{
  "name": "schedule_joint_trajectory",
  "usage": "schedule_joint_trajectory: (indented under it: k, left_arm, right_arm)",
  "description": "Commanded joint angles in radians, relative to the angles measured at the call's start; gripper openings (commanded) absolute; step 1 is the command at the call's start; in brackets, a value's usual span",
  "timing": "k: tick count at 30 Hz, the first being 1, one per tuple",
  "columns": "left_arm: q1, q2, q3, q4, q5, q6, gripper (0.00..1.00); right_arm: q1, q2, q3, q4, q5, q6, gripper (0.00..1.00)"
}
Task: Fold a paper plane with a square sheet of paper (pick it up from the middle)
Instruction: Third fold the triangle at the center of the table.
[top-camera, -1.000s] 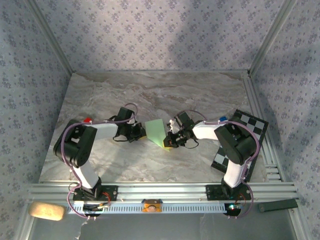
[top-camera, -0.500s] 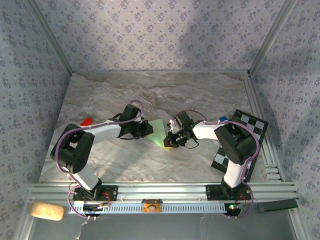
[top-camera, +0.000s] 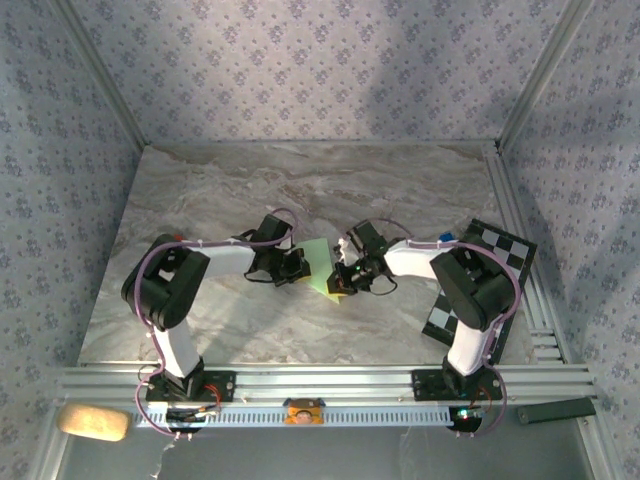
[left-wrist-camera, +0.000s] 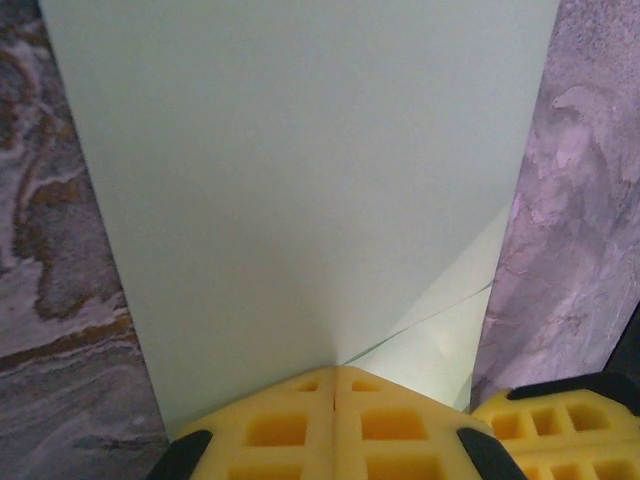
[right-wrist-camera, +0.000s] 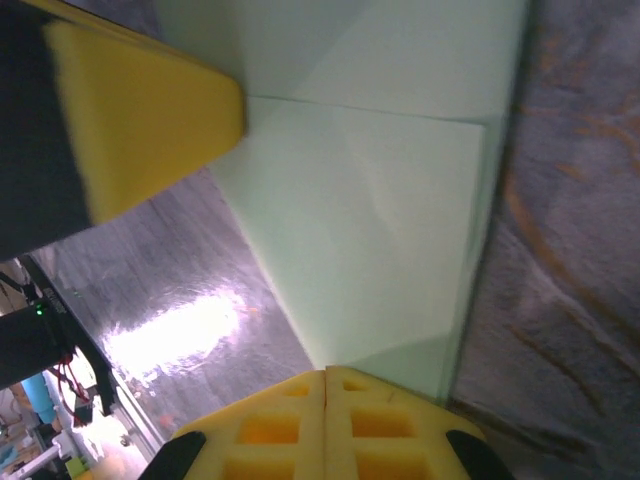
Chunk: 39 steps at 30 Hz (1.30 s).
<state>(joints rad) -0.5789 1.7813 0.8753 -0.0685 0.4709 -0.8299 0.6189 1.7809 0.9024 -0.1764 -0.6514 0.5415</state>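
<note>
Paper (top-camera: 320, 262): partly folded and laid flat near the middle of the tabletop (top-camera: 250, 190), between both grippers.
Left gripper (left-wrist-camera: 335, 378): jaws are closed, with the tips set on the paper's edge.
Right gripper (right-wrist-camera: 326, 380): jaws are closed, with the tips at the opposite edge. A pinch cannot be told.
Feel: likely thin, light, bendy and easily torn, so it is best held by the edges.
Room: bare tabletop is left toward the far edge.

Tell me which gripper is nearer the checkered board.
The right gripper, at the right side of the paper. The board lies beside that arm; the left gripper is across the paper, farther away.
</note>
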Motion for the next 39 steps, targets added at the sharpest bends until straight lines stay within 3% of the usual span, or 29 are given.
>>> schedule_joint_trajectory:
  k: [1,7,14,33,39]
  left_arm:
    - [-0.002,0.046,-0.012,-0.101,-0.08,0.038,0.02]
    - [-0.001,0.052,0.003,-0.103,-0.075,0.046,0.01]
    - [0.003,0.054,0.002,-0.102,-0.077,0.053,0.01]
    - [0.033,0.082,0.007,-0.084,-0.046,0.081,0.01]
    - [0.031,0.09,0.027,-0.087,-0.031,0.1,0.01]
  right_arm:
    - [0.022,-0.028,0.075,-0.054,-0.025,-0.031,0.02]
    - [0.049,0.078,0.153,-0.068,-0.013,-0.044,0.02]
    - [0.043,0.129,0.096,-0.058,0.007,-0.049,0.02]
    - [-0.066,-0.076,-0.173,-0.001,-0.046,-0.071,0.06]
    - [-0.066,-0.168,-0.166,-0.024,0.036,-0.07,0.07]
